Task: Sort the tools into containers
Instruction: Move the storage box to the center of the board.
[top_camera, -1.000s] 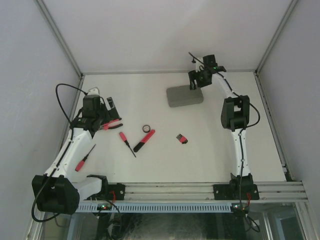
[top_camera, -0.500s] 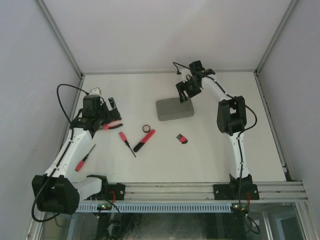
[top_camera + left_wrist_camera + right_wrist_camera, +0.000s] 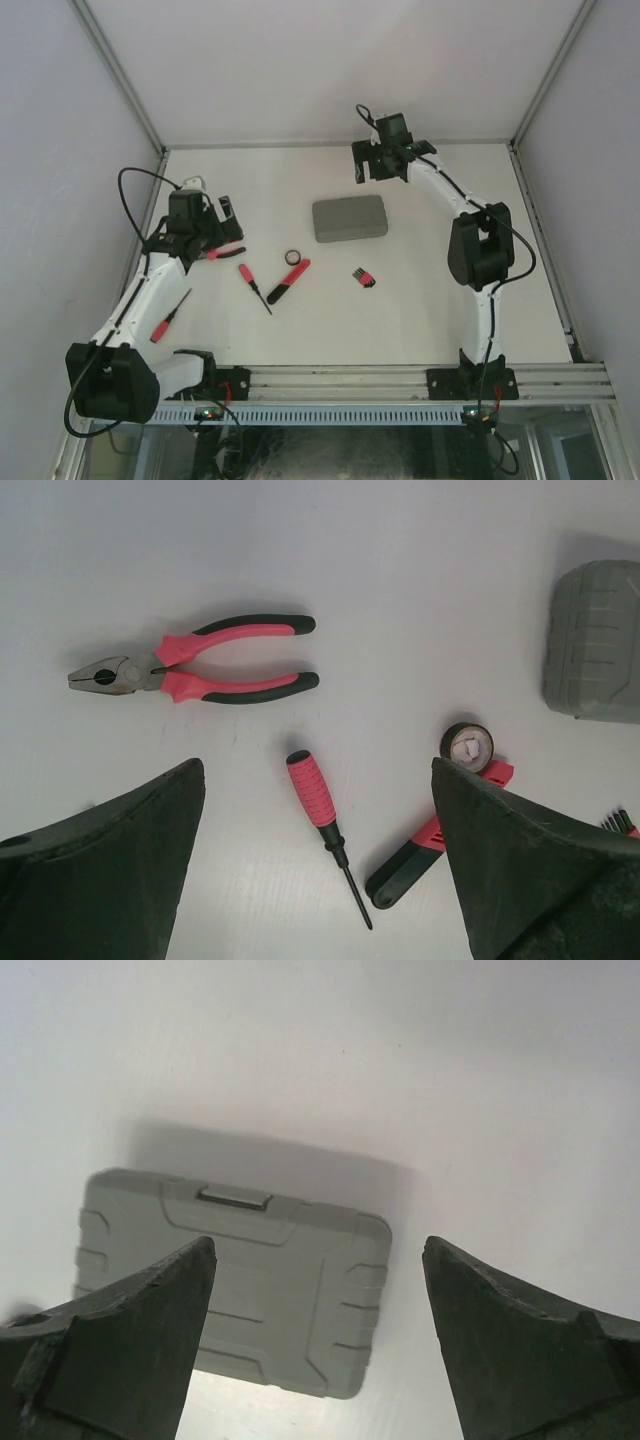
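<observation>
L gripper (image 3: 318, 770): jaws apart, empty, above pliers (image 3: 190, 670) and screwdriver (image 3: 318, 795). R gripper (image 3: 312, 1250): jaws apart, empty, above closed case (image 3: 240, 1280).

The whole desk (image 3: 420, 320) is viewed from high above and behind the arm bases (image 3: 478, 380), looking down and forward, with the grey case (image 3: 349, 218) near the middle. The left wrist view is taken from low over the desk, left of the case, looking straight down between the left fingers (image 3: 100, 880). Only the case's edge is caught, at upper right. The right wrist view is aimed down at the case from nearby, framed by the right fingers (image 3: 120, 1350). The case is shared by all three views.
</observation>
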`<move>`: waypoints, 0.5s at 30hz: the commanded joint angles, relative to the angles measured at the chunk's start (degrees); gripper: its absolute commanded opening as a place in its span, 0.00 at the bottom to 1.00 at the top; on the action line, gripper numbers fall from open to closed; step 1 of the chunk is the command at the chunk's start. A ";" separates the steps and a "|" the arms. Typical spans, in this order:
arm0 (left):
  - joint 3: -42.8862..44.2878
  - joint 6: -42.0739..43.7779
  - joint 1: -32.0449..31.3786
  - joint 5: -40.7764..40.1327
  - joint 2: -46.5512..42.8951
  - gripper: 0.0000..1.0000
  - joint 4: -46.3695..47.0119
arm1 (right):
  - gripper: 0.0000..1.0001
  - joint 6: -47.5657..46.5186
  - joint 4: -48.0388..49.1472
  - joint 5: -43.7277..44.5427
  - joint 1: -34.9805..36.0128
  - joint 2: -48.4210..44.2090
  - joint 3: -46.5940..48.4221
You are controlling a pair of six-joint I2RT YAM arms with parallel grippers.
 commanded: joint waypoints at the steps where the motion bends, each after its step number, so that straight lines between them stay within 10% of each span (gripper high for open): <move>1: 2.98 0.95 0.26 0.46 -0.29 0.98 1.84 | 0.84 12.61 7.02 3.18 1.84 -1.68 -1.13; 15: 3.36 0.94 0.19 -0.08 -2.00 0.97 1.85 | 0.80 10.43 4.72 -3.43 11.42 17.31 24.59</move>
